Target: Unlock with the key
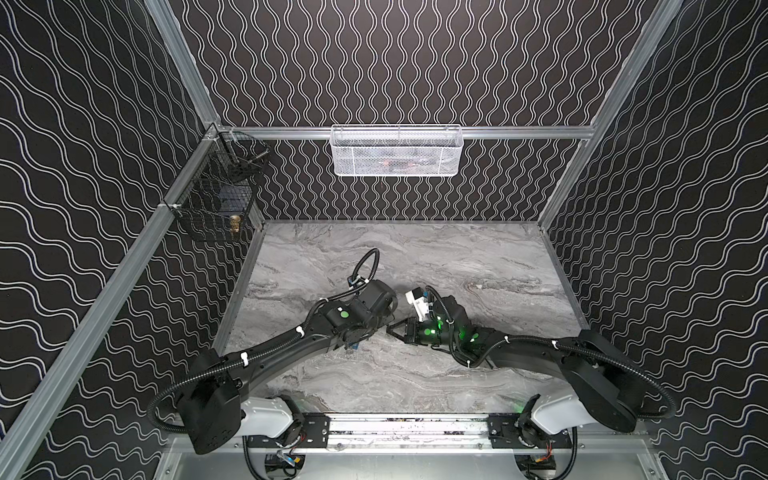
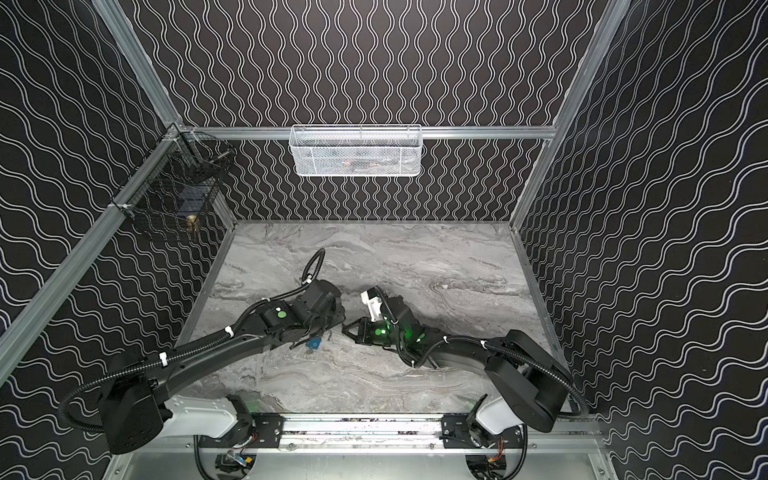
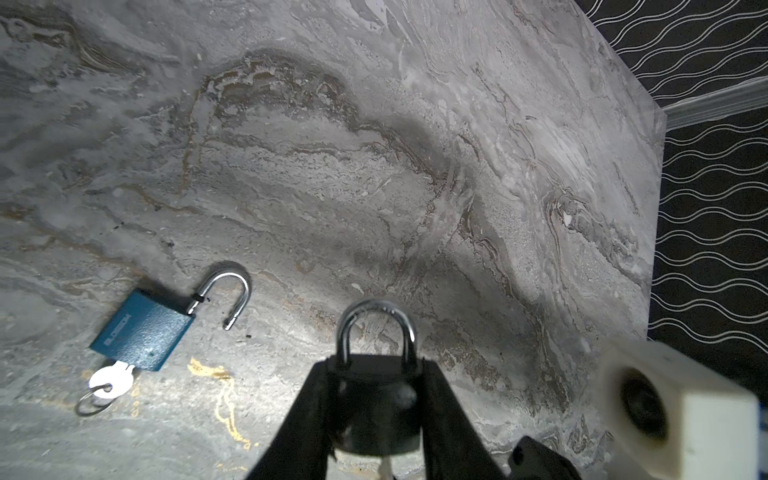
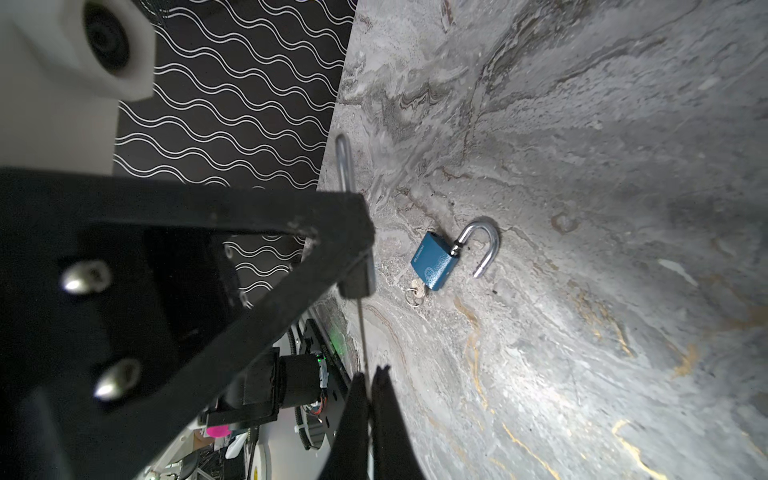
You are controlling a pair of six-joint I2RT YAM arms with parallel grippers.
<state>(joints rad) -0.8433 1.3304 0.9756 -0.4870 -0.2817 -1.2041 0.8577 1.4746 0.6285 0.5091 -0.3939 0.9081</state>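
Centrally, the left hand (image 3: 374,374) clamped the black padlock (image 3: 376,411) by its body, shackle seated, while the right hand (image 4: 369,382), fingers pressed together, pinched the key (image 4: 360,332) at its base. Just beside them lay a blue padlock (image 3: 143,330), shackle sprung, with a second key (image 3: 111,380) in it. Open grey marble counter (image 3: 332,166) ran to wave-patterned walls. Count: two padlocks, two keys, two wall baskets, a white mesh basket (image 1: 397,151) and a black wire basket (image 1: 216,199).

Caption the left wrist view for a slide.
Left end effector grips a shut black padlock; opened blue padlock, key inserted, lies nearby.
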